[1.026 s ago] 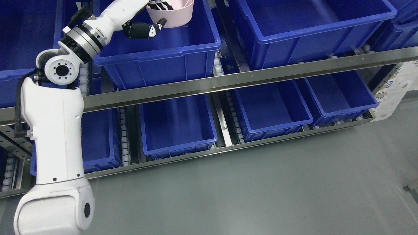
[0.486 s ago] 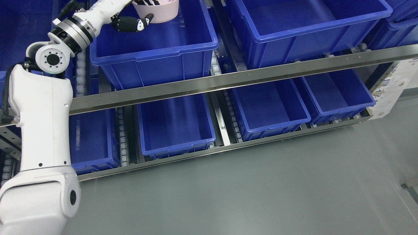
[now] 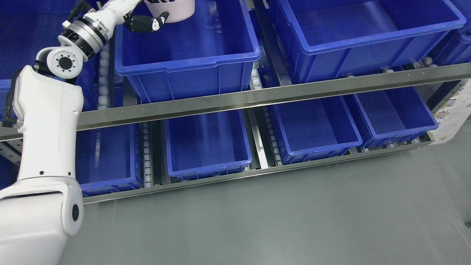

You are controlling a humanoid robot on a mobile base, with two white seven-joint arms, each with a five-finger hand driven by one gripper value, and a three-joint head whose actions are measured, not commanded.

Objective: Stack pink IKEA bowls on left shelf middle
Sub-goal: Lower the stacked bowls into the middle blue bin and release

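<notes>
Left hand (image 3: 149, 20) at upper left of frame, fingers closed on pink bowl (image 3: 173, 9): thumb under the wall outside, other fingers inside the rim. Bowl is cut off by top edge, held above the rear of the big blue bin (image 3: 191, 62) on the upper shelf level. Left arm (image 3: 48, 110) rises along left edge. Steel rail (image 3: 279, 92) crosses mid-frame, smaller blue bins (image 3: 208, 147) below it.

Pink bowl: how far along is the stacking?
Done: the left hand has the pink bowl gripped, fingers inside the rim. In hand: it holds the bowl above the blue bin on the upper shelf level. Left: setting it down and releasing. No stack of bowls is visible in the bins shown.
</notes>
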